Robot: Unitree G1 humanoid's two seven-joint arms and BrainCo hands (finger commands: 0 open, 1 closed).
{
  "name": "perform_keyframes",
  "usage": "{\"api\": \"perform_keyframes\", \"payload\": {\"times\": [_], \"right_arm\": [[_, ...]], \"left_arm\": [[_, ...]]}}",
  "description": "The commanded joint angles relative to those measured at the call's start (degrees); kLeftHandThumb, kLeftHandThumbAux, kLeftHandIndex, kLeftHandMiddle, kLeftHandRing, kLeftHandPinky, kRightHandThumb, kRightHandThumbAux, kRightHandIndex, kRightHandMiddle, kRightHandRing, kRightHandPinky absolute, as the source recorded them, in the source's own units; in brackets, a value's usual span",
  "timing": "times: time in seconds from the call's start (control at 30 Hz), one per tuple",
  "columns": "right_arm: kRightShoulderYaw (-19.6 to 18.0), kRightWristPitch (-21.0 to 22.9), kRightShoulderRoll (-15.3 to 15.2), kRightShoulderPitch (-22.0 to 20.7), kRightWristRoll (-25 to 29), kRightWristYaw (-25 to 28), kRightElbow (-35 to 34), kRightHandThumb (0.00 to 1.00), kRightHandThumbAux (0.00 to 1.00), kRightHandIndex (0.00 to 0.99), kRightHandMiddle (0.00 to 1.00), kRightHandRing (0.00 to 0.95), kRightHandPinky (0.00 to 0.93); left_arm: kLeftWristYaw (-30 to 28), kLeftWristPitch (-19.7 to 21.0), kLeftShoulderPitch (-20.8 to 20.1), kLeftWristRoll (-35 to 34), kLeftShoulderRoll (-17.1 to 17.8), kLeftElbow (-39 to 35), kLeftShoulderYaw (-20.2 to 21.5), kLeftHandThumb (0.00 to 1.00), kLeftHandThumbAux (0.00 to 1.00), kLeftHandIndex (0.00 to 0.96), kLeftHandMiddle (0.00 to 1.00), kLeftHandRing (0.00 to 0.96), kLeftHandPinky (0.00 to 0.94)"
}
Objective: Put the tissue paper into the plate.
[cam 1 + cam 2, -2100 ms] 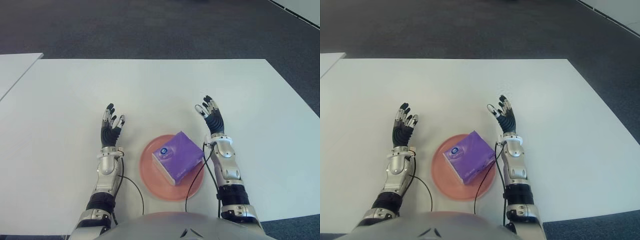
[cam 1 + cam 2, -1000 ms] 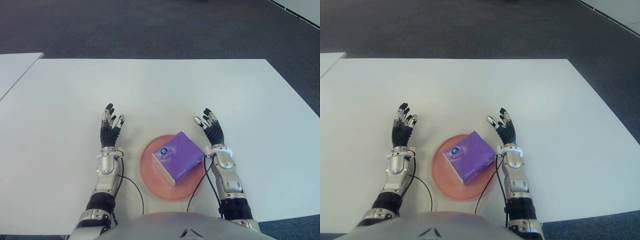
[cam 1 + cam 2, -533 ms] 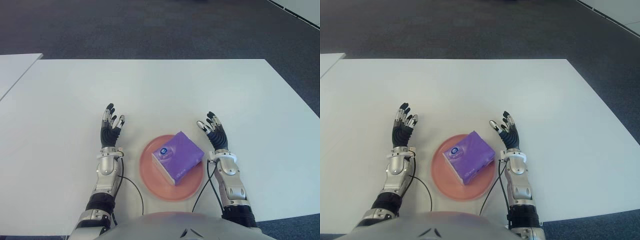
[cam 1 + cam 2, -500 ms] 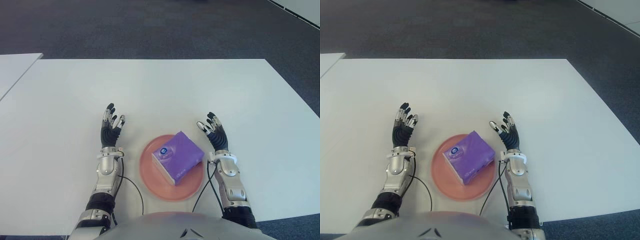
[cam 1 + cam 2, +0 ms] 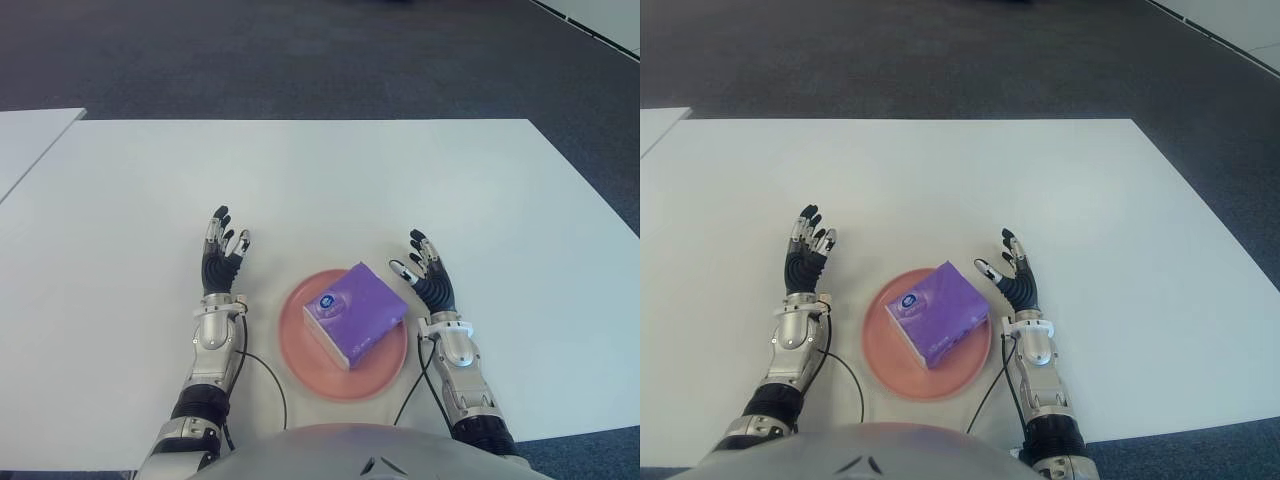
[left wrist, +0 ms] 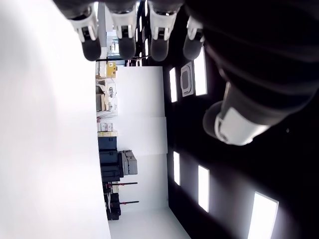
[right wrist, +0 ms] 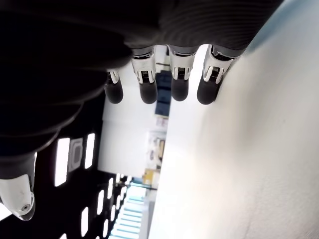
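Though the task asks for a placement, the left eye view shows the purple tissue pack (image 5: 356,313) already lying on the pink plate (image 5: 305,361), near the tabletop's (image 5: 330,180) front edge. The right hand (image 5: 432,284) shows just beside the plate's right rim, fingers spread and holding nothing; the left hand (image 5: 221,262) shows to the plate's left, apart from it, fingers also spread and empty.

From the right eye view, the same layout holds: the pack sits tilted, one corner reaching the plate's far-right rim. I judge the job done, so the sound course is to draw the right hand clear without brushing that corner. Black cables (image 5: 987,387) trail from both wrists close to the plate and could snag it.

Seen from the left wrist, straight fingertips (image 6: 126,46) grip nothing.

Seen from the right wrist, extended fingertips (image 7: 148,92) are likewise empty above the white surface.
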Motion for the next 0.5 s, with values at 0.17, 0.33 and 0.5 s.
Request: {"api": "perform_keyframes", "payload": {"times": [0.17, 0.33, 0.5], "right_arm": [[2.15, -4.25, -1.59, -1.75, -3.26, -0.26, 11.16, 0.005, 0.552, 0.0, 0.0, 0.0, 0.0], [2.67, -5.74, -1.35, -2.77, -4.17, -1.44, 13.32, 0.0, 0.543, 0.0, 0.0, 0.0, 0.0], [3.56, -5.38, -1.04, -2.63, -6.14, -3.46, 12.03, 0.0, 0.523, 0.0, 0.0, 0.0, 0.0]], "left_arm": [[-1.02, -1.28, 3.65, 1.01, 1.08, 6.89, 0.1, 0.223, 0.627, 0.079, 0.042, 0.007, 0.016], [-0.96, -1.4, 3.23, 0.85, 1.03, 7.44, 0.23, 0.226, 0.631, 0.08, 0.043, 0.009, 0.021], [-1.07, -0.88, 2.97, 0.67, 1.02, 7.57, 0.32, 0.225, 0.632, 0.08, 0.044, 0.009, 0.019]]}}
